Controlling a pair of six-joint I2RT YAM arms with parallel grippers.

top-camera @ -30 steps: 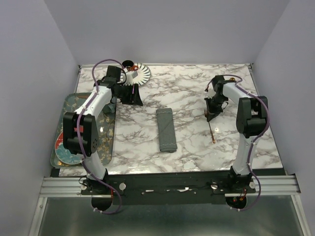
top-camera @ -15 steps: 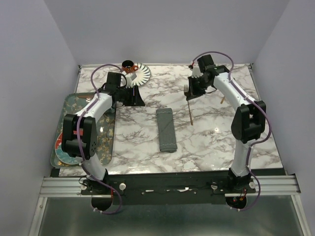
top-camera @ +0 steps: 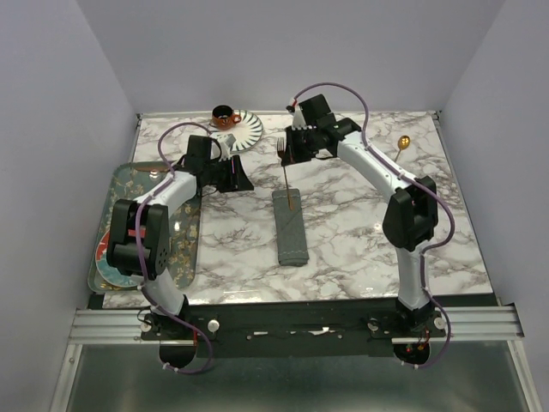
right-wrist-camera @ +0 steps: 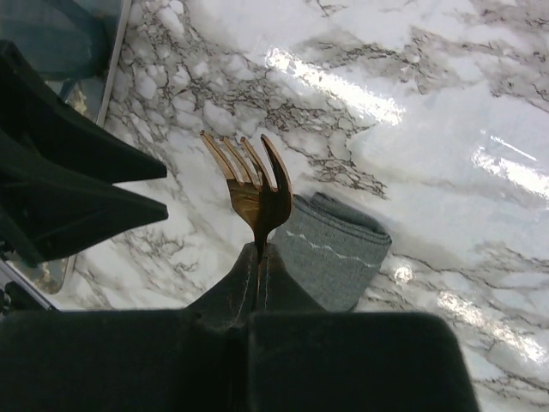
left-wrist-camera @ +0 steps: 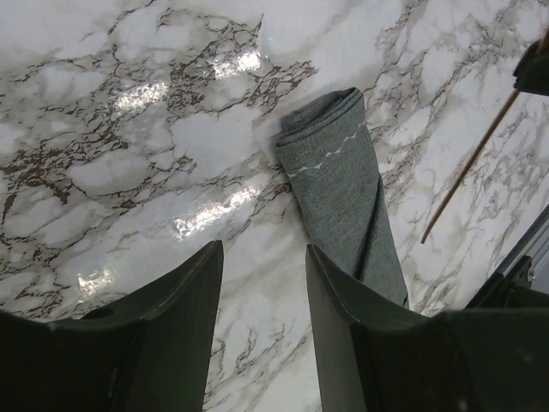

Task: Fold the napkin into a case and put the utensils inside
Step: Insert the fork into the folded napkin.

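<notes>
Now pinching the gold-copper metal fork (right-wrist-camera: 253, 184) shut in the right gripper (right-wrist-camera: 260, 253), handle dangling above the far end of the long dark grey cloth case (top-camera: 290, 227). Brace the mouth with the half-open, empty left gripper (left-wrist-camera: 263, 257); lower straight.

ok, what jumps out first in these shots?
A copper fork pinched in the right end effector, handle dangling over the far end of the folded grey napkin mid-table. The left end effector hangs open just left of it; a gold spoon lies at the far right.
</notes>
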